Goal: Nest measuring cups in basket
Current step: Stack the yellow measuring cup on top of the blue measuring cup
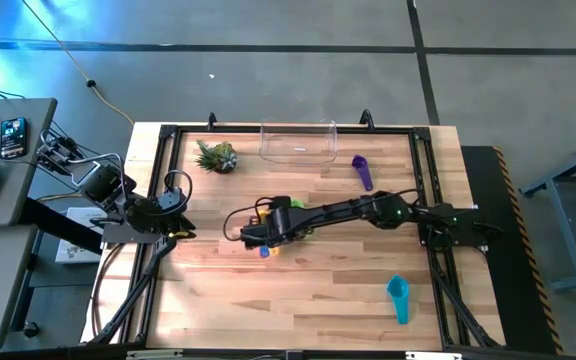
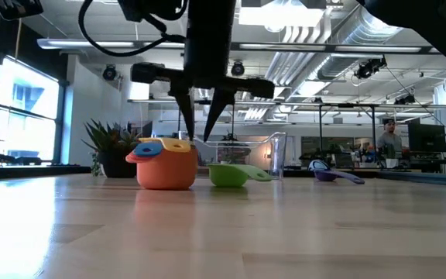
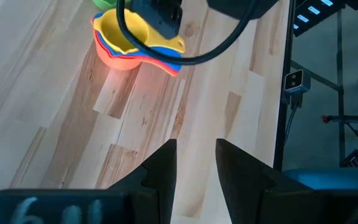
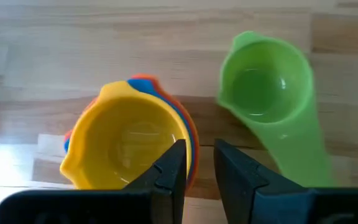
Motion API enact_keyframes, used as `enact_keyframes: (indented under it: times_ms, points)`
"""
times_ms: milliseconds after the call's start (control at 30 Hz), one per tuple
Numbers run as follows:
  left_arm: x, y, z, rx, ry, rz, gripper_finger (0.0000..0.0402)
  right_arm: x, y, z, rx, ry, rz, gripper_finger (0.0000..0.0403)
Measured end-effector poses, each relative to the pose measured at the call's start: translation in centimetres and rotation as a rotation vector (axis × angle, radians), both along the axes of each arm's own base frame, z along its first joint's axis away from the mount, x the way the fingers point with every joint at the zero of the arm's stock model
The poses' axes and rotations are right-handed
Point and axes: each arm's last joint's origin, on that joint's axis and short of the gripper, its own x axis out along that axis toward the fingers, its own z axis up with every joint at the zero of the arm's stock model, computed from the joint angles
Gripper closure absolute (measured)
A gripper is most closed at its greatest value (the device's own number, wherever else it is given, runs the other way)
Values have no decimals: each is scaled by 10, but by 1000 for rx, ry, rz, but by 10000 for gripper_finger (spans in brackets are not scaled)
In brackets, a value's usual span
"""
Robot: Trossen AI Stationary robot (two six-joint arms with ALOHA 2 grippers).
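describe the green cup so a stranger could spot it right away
Start at the clear rectangular plastic basket at the table's far edge, then come toward mid-table, below the right arm. The green plastic measuring cup sits empty beside the nested stack topped by a yellow cup.

My right gripper hangs over the nested cup stack, with the green cup just beside it. Open worktop lies around them. The plant and basket line the far edge.
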Motion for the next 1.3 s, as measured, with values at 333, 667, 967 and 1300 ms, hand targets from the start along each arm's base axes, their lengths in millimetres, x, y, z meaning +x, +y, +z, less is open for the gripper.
enact_keyframes:
  times_ms: [333, 667, 967, 1300]
  points:
    - [0, 0, 0, -1, 0, 1, 298, -10, 24, 6, 46, 50, 75, 329]
    - [0, 0, 0, -1, 0, 2, 298, -10, 43, -5, 95, 39, 108, 329]
    - [0, 0, 0, -11, 2, 13, 298, -6, 44, -21, 114, 20, 117, 329]
    - [0, 0, 0, -4, 1, 5, 298, 5, 46, -19, 122, -90, 135, 329]
